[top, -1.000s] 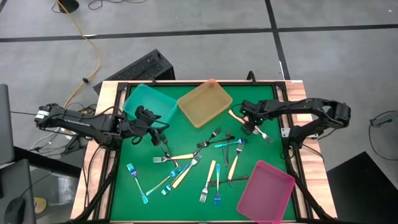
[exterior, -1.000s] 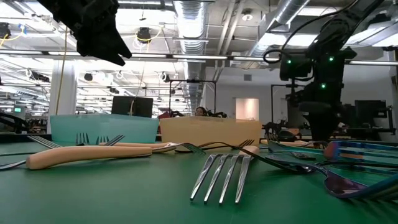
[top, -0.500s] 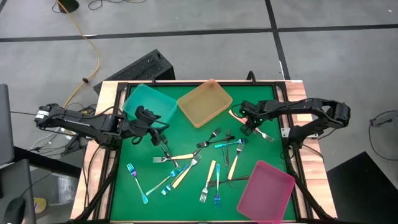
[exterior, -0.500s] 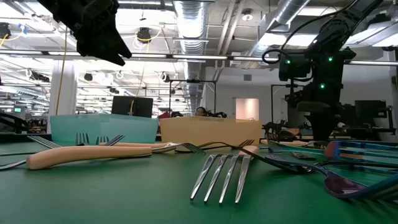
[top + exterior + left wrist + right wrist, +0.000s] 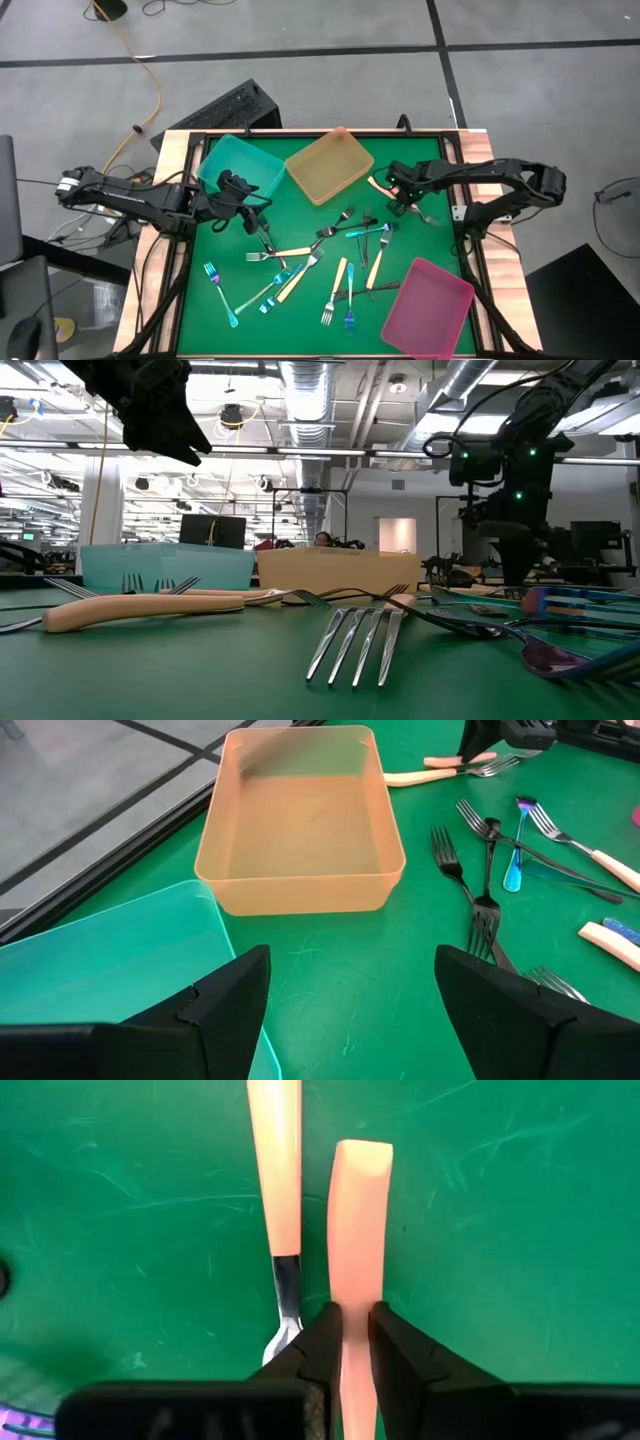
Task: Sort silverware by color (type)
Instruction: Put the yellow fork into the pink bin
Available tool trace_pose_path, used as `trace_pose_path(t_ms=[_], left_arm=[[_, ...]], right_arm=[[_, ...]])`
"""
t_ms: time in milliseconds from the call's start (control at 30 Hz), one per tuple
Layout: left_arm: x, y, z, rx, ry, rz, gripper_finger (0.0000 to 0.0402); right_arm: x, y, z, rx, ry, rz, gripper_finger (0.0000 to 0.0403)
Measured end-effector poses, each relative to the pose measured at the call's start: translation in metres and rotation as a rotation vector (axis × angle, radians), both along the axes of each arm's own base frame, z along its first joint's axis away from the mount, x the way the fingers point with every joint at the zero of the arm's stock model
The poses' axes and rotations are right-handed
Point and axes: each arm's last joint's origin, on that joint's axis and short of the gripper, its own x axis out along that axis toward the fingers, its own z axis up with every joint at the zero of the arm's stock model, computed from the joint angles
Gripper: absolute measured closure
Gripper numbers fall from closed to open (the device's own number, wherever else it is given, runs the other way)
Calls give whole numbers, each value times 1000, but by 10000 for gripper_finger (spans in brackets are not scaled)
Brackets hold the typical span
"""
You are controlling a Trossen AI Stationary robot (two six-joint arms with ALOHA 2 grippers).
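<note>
The silverware lies scattered on the green mat: iridescent blue, dark grey and cream-handled forks. Two cream-handled forks lie side by side near the amber tray. My right gripper stands over them, pointing steeply down, shut on one cream handle. My left gripper hangs open above the mat beside the teal tray, with nothing between its fingers. My right gripper pinches the cream fork's handle between its two fingers, some way back from the handle's free end. The fingers come from above, pointing steeply down, and lie across the handle. The fork lies flat on the mat beside the other cream fork.
A pink tray sits at the near right corner. The teal tray is empty. A raised black frame borders the mat. Dark forks lie crossed in the middle.
My right gripper has shut on the cream handle, staying in place above the mat. The fork has stayed flat on the mat.
</note>
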Motion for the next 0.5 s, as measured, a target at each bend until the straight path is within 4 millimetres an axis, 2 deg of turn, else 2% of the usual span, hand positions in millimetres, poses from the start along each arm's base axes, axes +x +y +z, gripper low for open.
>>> trace_pose_path(t_ms=[233, 500], left_arm=[[0, 0, 0, 0, 0, 0, 134], [0, 0, 0, 0, 3, -1, 134]], right_arm=[[2, -1, 26, -36, -81, 0, 350], [0, 0, 30, -35, -74, 10, 354]])
